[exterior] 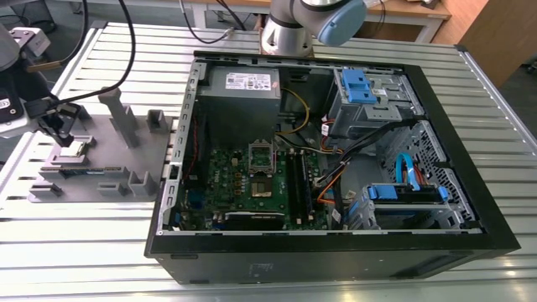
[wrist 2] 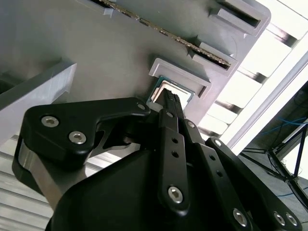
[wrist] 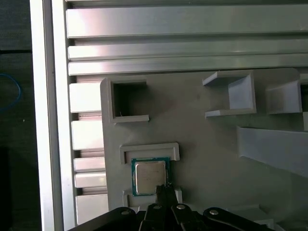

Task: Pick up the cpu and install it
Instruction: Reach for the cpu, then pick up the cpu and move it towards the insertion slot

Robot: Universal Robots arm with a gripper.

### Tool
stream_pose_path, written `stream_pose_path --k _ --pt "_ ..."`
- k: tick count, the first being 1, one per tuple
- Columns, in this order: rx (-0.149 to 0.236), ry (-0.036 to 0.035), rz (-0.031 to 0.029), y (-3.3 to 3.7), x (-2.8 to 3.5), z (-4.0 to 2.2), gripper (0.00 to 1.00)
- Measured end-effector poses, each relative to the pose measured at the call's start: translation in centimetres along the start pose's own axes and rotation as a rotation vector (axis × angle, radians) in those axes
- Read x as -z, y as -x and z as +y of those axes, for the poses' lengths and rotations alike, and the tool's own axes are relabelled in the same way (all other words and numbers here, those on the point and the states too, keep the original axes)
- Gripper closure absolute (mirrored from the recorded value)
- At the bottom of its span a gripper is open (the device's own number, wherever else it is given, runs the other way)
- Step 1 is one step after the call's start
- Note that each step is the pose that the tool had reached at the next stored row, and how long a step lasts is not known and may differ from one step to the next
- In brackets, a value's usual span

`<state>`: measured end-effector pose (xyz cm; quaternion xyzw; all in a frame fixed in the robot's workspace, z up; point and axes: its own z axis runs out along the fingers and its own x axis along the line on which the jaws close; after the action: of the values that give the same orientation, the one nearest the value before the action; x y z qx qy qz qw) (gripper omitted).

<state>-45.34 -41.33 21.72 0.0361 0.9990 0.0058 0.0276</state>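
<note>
Lying in tray (wrist: 202, 154) pocket, cpu (wrist: 150, 177) just beside closed jaws' tips

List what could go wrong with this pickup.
1. The gripper sits at the edge of the cpu, not over its middle, so a grasp might tilt or drop it.
2. The walls of the holder hug the cpu closely; the gripper could catch on them.
3. Cables lie close to the socket and could snag.

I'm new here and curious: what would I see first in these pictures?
A big open computer case sits in the middle of the exterior view, its green board showing. At that view's left, the end effector hangs right by the small cpu on a grey tray.
</note>
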Motion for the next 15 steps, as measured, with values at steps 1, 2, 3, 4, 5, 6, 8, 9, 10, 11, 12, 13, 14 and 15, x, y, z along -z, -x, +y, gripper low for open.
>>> stream_pose_path --k 1,2,3,4,5,6,8,9,10,11,12,13,14,15 --pt "0.0 0.0 -0.0001 0.0 -0.02 0.01 0.89" --pt "0.0 0.0 0.0 0.0 -0.02 0.01 0.89" --pt "0.0 0.0001 -0.0001 0.0 -0.07 0.01 0.89" --pt "0.0 0.0001 -0.0001 0.0 -0.11 0.01 0.89" --pt "0.0 0.0001 -0.0001 0.0 -0.11 0.01 0.89" --pt "0.0 0.0001 -0.0001 -0.01 -0.11 0.01 0.89" --pt "0.0 -0.0002 0.0032 -0.01 -0.15 0.02 0.89" --pt "0.0 -0.0003 0.0046 -0.02 -0.14 0.02 0.89" --pt "0.0 -0.0004 0.0057 -0.01 -0.14 0.02 0.89" --pt "0.0 -0.0005 0.007 -0.01 -0.14 0.01 0.89" --pt "0.0 -0.0006 0.0083 -0.01 -0.13 0.01 0.89" --pt "0.0 -0.0008 0.0095 -0.01 -0.13 0.02 0.89" --pt "0.0 -0.0008 0.0106 -0.01 -0.14 0.01 0.89" --pt "0.0 -0.0009 0.0118 -0.01 -0.14 0.01 0.89"
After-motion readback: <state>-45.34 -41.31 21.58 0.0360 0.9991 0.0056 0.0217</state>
